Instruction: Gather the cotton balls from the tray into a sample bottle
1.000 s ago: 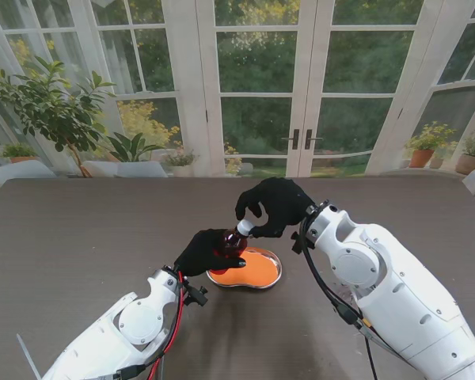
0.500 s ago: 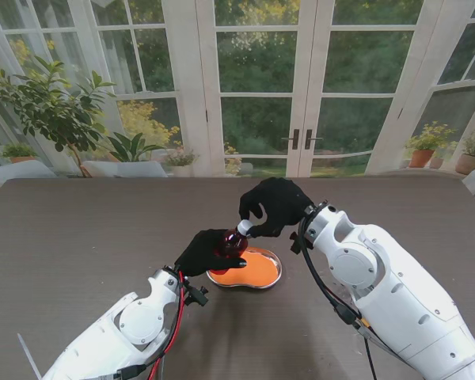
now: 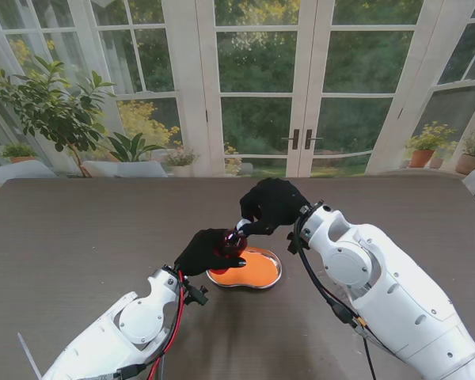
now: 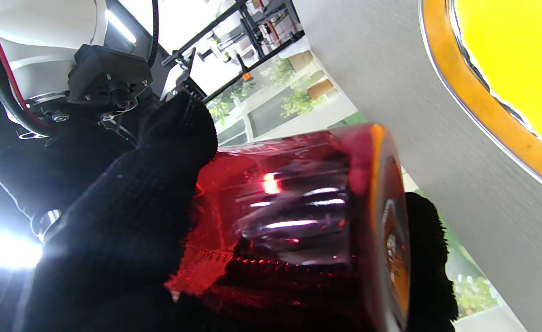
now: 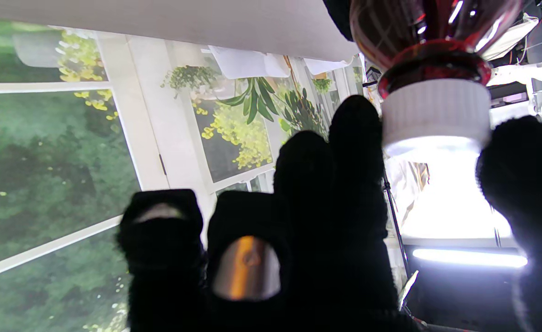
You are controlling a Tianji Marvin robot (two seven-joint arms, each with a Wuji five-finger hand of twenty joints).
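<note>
While the left hand [image 3: 207,252] is clenching around the red sample bottle [image 3: 229,242] and holding it tilted over the near-left edge of the tray [image 3: 274,273], the right hand [image 3: 271,205] is reaching its fingers [image 5: 354,152] around the bottle's white cap [image 5: 436,115]; whether they are actually gripping it I cannot tell. The orange-floored tray is sitting on the dark surface [image 3: 79,229], and no cotton balls are distinguishable in it.
</note>
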